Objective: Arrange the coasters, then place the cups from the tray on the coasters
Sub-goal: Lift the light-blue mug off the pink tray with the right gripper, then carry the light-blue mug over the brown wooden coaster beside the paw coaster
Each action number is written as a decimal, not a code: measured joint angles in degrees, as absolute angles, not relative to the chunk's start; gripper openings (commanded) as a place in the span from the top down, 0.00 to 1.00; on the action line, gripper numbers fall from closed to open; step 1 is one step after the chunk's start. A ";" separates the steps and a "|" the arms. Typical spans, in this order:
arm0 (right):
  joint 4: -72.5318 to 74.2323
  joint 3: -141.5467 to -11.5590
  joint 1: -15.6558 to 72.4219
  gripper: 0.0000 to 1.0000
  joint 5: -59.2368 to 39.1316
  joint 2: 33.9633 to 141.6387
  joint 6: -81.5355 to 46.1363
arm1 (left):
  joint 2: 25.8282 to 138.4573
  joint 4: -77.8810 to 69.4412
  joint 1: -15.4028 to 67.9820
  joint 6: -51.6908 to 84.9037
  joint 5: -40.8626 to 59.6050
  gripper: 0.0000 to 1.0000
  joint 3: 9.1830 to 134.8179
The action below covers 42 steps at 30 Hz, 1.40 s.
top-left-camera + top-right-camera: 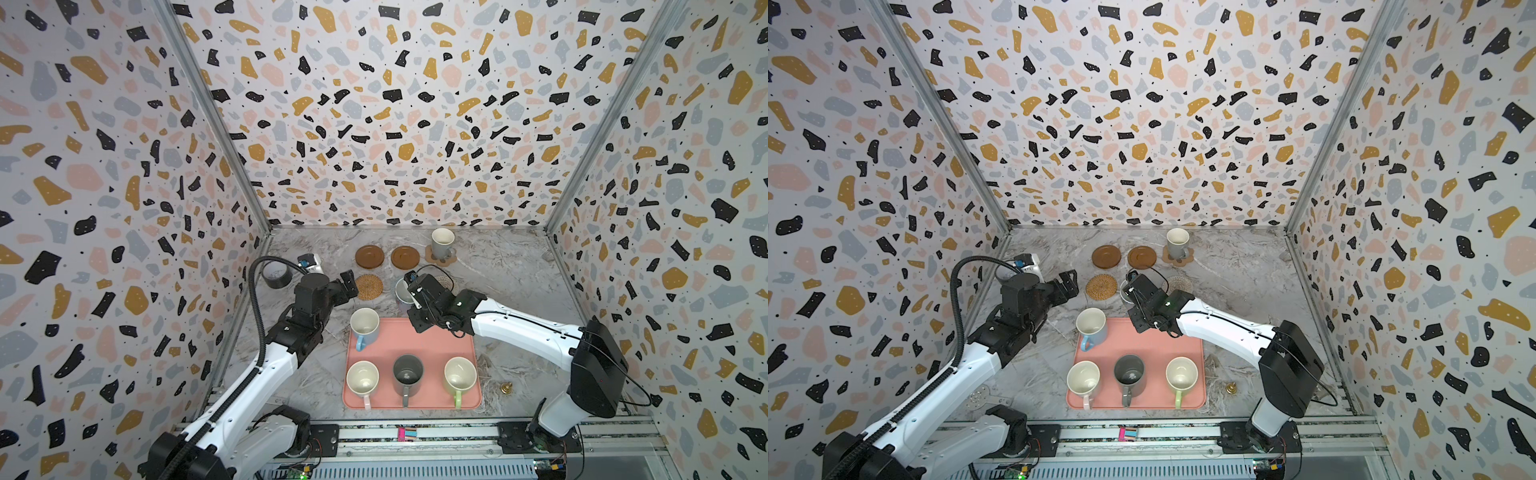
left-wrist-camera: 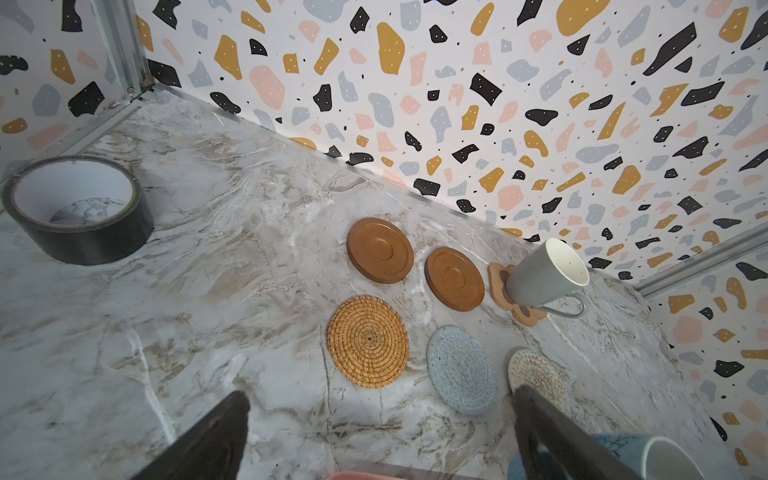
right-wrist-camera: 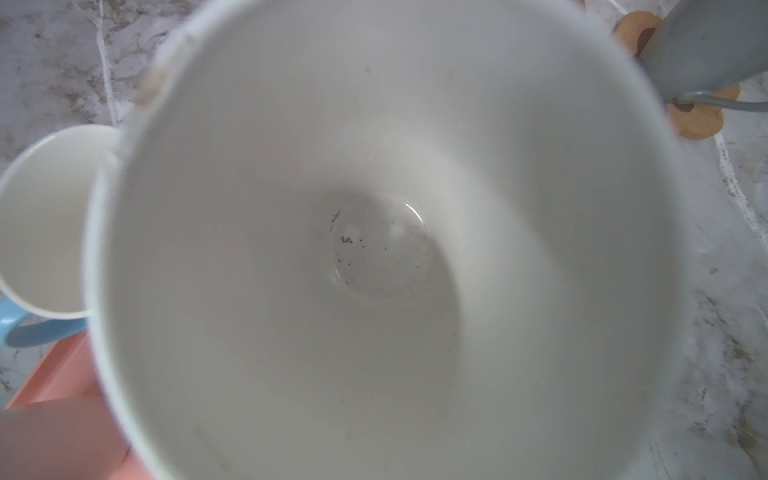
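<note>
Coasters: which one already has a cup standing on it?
The paw-shaped coaster: a grey cup stands on it. No other coaster carries one in the left wrist view.

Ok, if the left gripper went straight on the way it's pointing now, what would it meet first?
Most likely the tan rattan coaster: the left gripper, jaws open, points at it across a strip of table, nothing between. Depth is unclear, so it could touch the table just short.
</note>
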<state>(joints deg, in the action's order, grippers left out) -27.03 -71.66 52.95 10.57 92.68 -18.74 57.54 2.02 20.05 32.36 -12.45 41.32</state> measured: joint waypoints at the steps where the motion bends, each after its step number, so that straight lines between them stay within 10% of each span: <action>1: -27.00 -71.68 52.80 0.92 10.48 92.75 -18.59 | 57.49 2.02 20.05 32.36 -12.45 0.01 41.32; 42: -26.98 -86.94 39.68 0.92 1.08 109.91 -10.52 | 53.34 2.98 20.05 32.45 -12.43 0.00 40.16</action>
